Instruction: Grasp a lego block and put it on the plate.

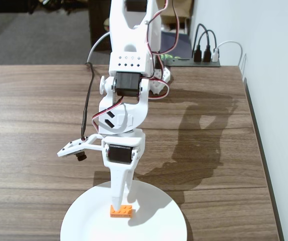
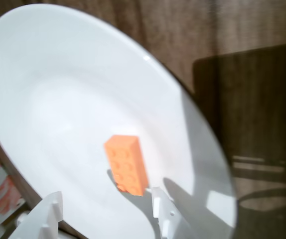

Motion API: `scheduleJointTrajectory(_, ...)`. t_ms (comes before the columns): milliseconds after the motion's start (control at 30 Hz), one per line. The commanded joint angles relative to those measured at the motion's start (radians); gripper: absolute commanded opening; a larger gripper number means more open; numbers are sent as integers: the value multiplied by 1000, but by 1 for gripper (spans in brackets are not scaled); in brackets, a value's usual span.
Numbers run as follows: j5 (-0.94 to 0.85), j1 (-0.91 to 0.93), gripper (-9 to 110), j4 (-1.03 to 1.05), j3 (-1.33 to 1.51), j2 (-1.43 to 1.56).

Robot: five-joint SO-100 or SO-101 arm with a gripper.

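The orange lego block [image 1: 121,211] lies flat on the white plate [image 1: 159,218] at the table's near edge, studs up. In the fixed view my white gripper [image 1: 124,203] points down at a slant over the plate, fingertips right at the block's far side. In the wrist view the lego block [image 2: 126,164] rests near the middle of the plate [image 2: 58,99]. There my gripper [image 2: 107,195] is partly open, its two white fingers apart. The block sits just ahead of the right finger [image 2: 159,201], free of both.
The plate stands on a dark wooden table [image 1: 33,110]. A black power strip with plugs [image 1: 204,54] sits at the back right by the white wall. The table's right edge [image 1: 258,135] runs close to the wall. A black cable [image 1: 88,95] hangs left of the arm.
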Motion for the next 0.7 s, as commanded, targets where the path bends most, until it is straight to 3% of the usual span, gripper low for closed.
scheduleJointTrajectory(0, 6, -5, 23, 41, 2, 120)
scheduleJointTrajectory(133, 12, -2, 1, 58, 100, 272)
scheduleJointTrajectory(667, -123, 0, 0, 144, 588, 893)
